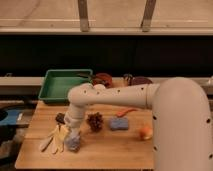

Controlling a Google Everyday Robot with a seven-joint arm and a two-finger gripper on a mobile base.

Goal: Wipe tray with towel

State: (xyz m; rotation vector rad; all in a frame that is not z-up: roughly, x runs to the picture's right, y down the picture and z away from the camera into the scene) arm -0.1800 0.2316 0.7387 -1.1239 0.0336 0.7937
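Observation:
The green tray (64,86) sits at the back left of the wooden table with a dark utensil lying in it. The towel (73,142), a small pale grey-blue lump, lies near the table's front left. My gripper (71,133) hangs at the end of the white arm (115,96), pointing down right over the towel. Its jaws stand open at the towel's top. The towel rests on the table, well in front of the tray.
A dark red cluster (95,121), a blue sponge block (119,124), a carrot (127,111) and an orange fruit (145,132) lie right of the towel. Pale yellow pieces (54,138) lie to its left. Dark dishes (103,79) stand behind, right of the tray.

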